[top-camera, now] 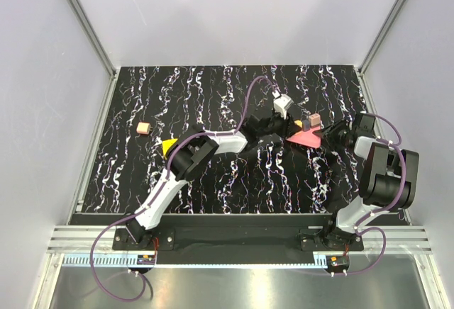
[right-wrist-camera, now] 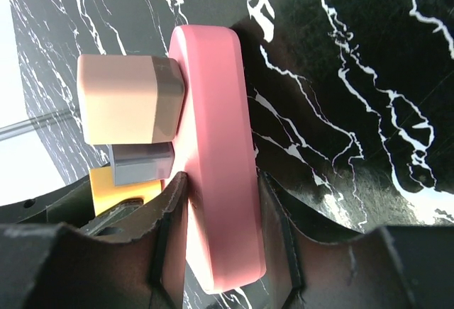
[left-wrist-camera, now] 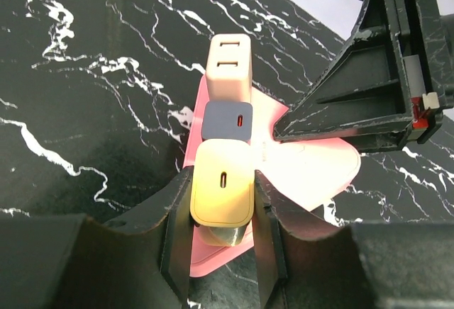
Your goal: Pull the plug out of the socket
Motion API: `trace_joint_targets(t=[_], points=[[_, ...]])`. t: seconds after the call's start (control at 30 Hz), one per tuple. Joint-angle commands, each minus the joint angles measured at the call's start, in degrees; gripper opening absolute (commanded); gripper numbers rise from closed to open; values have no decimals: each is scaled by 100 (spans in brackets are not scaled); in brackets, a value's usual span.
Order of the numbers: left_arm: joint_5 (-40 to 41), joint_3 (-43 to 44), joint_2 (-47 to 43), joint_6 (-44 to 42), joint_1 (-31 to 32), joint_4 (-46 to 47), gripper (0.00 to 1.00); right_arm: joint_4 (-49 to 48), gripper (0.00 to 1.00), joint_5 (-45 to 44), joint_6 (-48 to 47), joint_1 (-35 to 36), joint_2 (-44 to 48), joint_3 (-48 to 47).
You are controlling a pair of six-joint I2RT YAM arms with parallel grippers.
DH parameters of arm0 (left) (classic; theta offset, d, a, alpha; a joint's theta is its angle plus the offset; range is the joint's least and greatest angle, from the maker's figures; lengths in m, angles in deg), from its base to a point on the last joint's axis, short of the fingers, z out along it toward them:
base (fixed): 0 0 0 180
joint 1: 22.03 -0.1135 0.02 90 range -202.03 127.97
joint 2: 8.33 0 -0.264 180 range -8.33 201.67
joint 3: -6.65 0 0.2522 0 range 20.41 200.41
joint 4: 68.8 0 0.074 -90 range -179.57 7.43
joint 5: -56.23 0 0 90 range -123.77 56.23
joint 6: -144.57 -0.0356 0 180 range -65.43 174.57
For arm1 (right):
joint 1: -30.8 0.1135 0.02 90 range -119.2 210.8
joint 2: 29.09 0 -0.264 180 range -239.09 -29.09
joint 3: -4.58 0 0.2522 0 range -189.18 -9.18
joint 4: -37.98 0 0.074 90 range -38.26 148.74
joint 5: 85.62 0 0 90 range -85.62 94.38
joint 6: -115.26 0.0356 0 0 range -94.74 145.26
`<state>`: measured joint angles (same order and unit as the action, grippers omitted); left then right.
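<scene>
Left pincer (left-wrist-camera: 221, 213) is closed on the yellow plug (left-wrist-camera: 221, 185), one finger on each side face. The plug sits in the socket (left-wrist-camera: 312, 171), with no gap showing at its base. Right pincer (right-wrist-camera: 221, 234) is clamped across the socket's thin edge, bracing it. In the left wrist view its tip lies just ahead and right of my left fingers. I cannot tell whether the socket rests on the table.

Straight ahead of the left pincer: grey plug (left-wrist-camera: 227, 120), touching the yellow one, then beige plug (left-wrist-camera: 230, 64) beyond it.

Risks, my judgement:
- The right grip covers only a narrow strip of smooth edge. A hard pull could drag the socket out of it, so both parts travel together.
- An off-axis pull would bind the pins, or lever the yellow plug against the grey one.
- The left fingers hold smooth, rounded faces and may slide off before the plug releases.
- The two pincers are close, so a sudden release could knock them together.

Containers: none proper. The socket is the only holder, with three plugs in a row. Tan block (top-camera: 144, 127) and yellow wedge (top-camera: 169, 146) lie loose, well behind the left pincer.
</scene>
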<state>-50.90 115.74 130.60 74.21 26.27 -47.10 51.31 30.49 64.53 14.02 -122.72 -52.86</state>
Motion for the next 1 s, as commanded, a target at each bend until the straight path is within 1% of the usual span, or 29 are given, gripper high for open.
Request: trace_joint_targets(t=[0.0, 0.07, 0.1, 0.23, 0.27, 0.33, 0.4, 0.57, 0.67, 0.73, 0.77, 0.8, 0.87, 0.97], points=[[-106, 890, -236, 207, 31, 1385, 0, 1089, 0, -844, -314, 104, -314, 220], [-98, 1066, -217, 94, 22, 1306, 0, 1080, 0, -844, -306, 104, -306, 228], [-72, 1006, -252, 75, 22, 1305, 0, 1088, 0, -844, -288, 104, -314, 228], [34, 234, -516, 356, -4, 1928, 0, 1106, 0, -844, -288, 104, -323, 211], [-1, 214, -516, 391, 5, 1947, 0, 1097, 0, -844, -288, 104, -323, 211], [-71, 310, -516, 261, -4, 1781, 0, 1089, 0, -844, -297, 104, -314, 220], [-2, 224, -578, 155, -4, 1753, 0, 1089, 0, -836, -323, 104, -306, 228], [314, -418, -1096, -354, -22, 1561, 0, 948, 0, -835, -332, 104, -262, 299], [429, -848, -1403, -330, -135, 1411, 0, 791, 0, -827, -358, 104, -218, 377], [325, -1104, -1544, -41, -328, 1288, 0, 720, 0, -800, -385, 104, -191, 413], [141, -1148, -1580, 100, -416, 1201, 0, 702, 0, -800, -402, 104, -191, 422], [0, -1235, -1597, 406, -582, 1034, 0, 684, 0, -792, -411, 104, -183, 448], [-193, -1192, -1571, 654, -724, 683, 0, 658, 0, -783, -420, 104, -183, 457], [-668, -947, -1361, 734, -883, 42, 1, 649, 0, -774, -428, 104, -174, 457]])
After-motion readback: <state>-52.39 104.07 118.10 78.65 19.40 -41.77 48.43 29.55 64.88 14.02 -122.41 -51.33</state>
